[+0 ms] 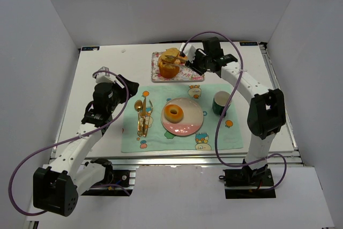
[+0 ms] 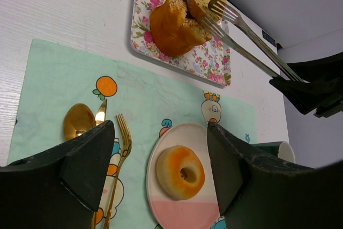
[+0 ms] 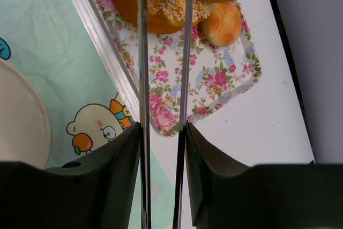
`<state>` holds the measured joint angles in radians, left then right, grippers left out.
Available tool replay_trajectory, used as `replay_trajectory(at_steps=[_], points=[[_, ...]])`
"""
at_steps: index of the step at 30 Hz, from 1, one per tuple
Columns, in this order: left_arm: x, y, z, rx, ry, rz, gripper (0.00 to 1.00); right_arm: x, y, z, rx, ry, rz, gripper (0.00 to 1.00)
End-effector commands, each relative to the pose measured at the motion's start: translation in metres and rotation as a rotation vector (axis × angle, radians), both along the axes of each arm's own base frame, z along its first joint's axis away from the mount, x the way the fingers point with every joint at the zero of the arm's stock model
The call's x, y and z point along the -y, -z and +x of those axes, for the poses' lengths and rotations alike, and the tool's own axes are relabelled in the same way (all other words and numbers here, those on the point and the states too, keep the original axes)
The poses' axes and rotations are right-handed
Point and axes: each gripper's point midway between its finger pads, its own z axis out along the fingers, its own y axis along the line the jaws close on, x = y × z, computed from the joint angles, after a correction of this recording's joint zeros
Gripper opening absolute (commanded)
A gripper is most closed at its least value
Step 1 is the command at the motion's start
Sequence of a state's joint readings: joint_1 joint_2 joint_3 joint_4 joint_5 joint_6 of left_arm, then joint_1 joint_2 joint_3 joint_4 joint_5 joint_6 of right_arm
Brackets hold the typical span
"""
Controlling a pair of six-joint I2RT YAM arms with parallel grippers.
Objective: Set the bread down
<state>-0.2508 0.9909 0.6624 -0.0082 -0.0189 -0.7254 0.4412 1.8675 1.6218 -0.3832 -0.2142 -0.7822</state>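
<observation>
Steel tongs, clamped in the right gripper, point lengthwise straight ahead to the bread on the floral tray; left gripper spread, empty, farther off above the green placemat

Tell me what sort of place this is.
Probably a lab test cell staged as a dining table: plain white walls box in robot arms working over a placemat with plate, cutlery and a tray of bread.
</observation>
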Motion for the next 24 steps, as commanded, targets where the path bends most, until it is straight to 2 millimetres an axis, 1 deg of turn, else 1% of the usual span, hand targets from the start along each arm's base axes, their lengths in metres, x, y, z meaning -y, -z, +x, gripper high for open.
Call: replay_trajectory(at_steps=[1, 3, 6, 7, 10, 12, 15, 16, 18, 19, 20, 21, 22, 24], points=[[-0.003, -0.012, 0.001, 0.031, -0.010, 0.002, 0.79, -0.005, -0.029, 0.013, 0.119, 0.000, 0.003, 0.42], [-0.003, -0.011, 0.001, 0.028, -0.012, 0.003, 0.79, -0.004, -0.032, 0.013, 0.138, 0.001, -0.002, 0.40], [-0.003, -0.011, 0.001, 0.029, -0.009, 0.001, 0.79, -0.003, -0.032, 0.014, 0.157, 0.011, -0.013, 0.34], [-0.002, -0.012, 0.001, 0.029, -0.008, 0.000, 0.79, -0.002, -0.034, 0.015, 0.165, 0.015, -0.012, 0.29], [-0.003, -0.012, 0.002, 0.031, -0.009, 0.002, 0.79, -0.003, -0.036, 0.015, 0.164, 0.018, -0.009, 0.20], [-0.002, -0.013, 0.002, 0.033, -0.007, 0.003, 0.79, -0.003, -0.038, 0.013, 0.161, 0.018, -0.002, 0.16], [-0.003, -0.015, 0.001, 0.037, -0.010, 0.002, 0.79, -0.005, -0.050, 0.007, 0.168, 0.008, 0.033, 0.09], [-0.003, -0.014, 0.001, 0.037, -0.011, 0.002, 0.79, -0.007, -0.061, 0.003, 0.178, -0.004, 0.056, 0.08], [-0.003, -0.017, 0.001, 0.043, -0.011, 0.001, 0.79, -0.008, -0.069, -0.004, 0.173, -0.009, 0.082, 0.06], [-0.004, -0.018, 0.001, 0.045, -0.014, 0.001, 0.79, -0.007, -0.082, -0.011, 0.188, -0.021, 0.105, 0.04], [-0.004, -0.018, 0.001, 0.045, -0.014, 0.001, 0.79, -0.007, -0.087, -0.015, 0.191, -0.025, 0.117, 0.03], [-0.004, -0.019, 0.001, 0.048, -0.016, 0.001, 0.79, -0.006, -0.083, -0.022, 0.179, -0.033, 0.119, 0.03], [-0.005, -0.019, 0.000, 0.049, -0.017, 0.003, 0.79, -0.005, -0.097, -0.032, 0.194, -0.052, 0.142, 0.02], [-0.005, -0.020, 0.000, 0.050, -0.020, 0.003, 0.79, 0.000, -0.099, -0.046, 0.176, -0.068, 0.155, 0.00]])
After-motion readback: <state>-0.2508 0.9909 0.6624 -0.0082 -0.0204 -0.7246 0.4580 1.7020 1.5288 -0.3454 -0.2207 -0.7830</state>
